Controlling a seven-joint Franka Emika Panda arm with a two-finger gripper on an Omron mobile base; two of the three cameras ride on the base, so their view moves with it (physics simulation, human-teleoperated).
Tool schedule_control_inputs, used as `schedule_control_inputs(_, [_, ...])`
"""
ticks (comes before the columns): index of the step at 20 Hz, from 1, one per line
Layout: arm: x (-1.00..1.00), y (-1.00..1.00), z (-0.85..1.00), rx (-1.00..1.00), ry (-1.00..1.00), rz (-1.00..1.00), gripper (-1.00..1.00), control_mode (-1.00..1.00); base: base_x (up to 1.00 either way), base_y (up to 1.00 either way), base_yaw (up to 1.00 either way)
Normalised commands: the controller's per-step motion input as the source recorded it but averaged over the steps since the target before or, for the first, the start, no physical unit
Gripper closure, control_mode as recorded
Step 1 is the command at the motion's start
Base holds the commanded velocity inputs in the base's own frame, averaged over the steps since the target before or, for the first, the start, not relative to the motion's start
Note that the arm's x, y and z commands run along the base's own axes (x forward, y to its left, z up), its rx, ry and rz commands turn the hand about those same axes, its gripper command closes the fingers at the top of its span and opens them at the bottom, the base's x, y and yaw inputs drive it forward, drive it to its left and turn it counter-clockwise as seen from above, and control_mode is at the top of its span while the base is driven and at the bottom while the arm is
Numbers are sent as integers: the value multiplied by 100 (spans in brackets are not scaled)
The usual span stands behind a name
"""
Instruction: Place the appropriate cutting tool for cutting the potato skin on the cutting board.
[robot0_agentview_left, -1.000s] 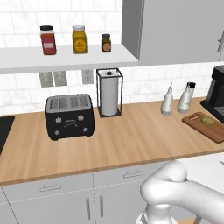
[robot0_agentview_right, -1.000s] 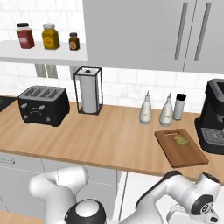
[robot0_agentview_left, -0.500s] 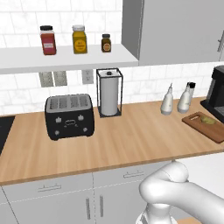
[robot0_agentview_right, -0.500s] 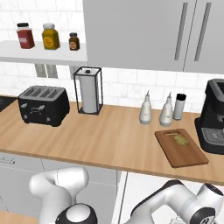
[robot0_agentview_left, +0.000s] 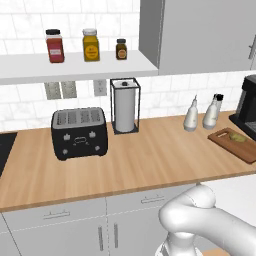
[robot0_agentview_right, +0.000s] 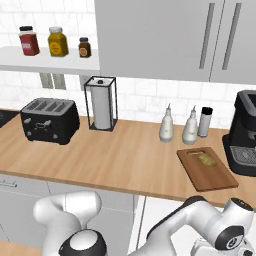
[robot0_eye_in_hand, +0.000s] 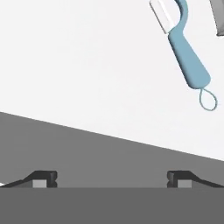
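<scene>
Still reaching for the peeler

Approach step, nothing grasped yet. Hand view: jaws spread wide and empty, gripper (robot0_eye_in_hand: 111, 178) low in frame, the light blue peeler (robot0_eye_in_hand: 186, 54) lying on a white surface toward the upper right, well apart from the tips, whitish head pointing up-left, loop end nearest the jaws. Cutting board (robot0_agentview_right: 206, 168) sits on the wood tabletop (robot0_agentview_right: 115, 157) at right, beside the coffee machine (robot0_agentview_right: 244, 132), with the potato (robot0_agentview_right: 206, 159) on it. Next move, judging from this: shift the hand toward the handle, centre it between the jaws, turn to straddle it, descend, close. Board drop-off comes after.
</scene>
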Motion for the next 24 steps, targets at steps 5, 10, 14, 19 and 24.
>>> schedule_control_inputs(5, [21,0,1,-11,-11,8,-100,-100,0,0,0])
schedule_control_inputs(10, [18,-11,-5,-9,-14,5,-100,-100,0,0,0])
schedule_control_inputs(14, [40,-36,0,-8,-3,4,-100,-100,0,0,0])
schedule_control_inputs(19, [42,-16,-6,-2,0,6,-100,-100,0,0,0])
schedule_control_inputs(24, [30,-17,-18,0,0,6,-100,-100,0,0,0])
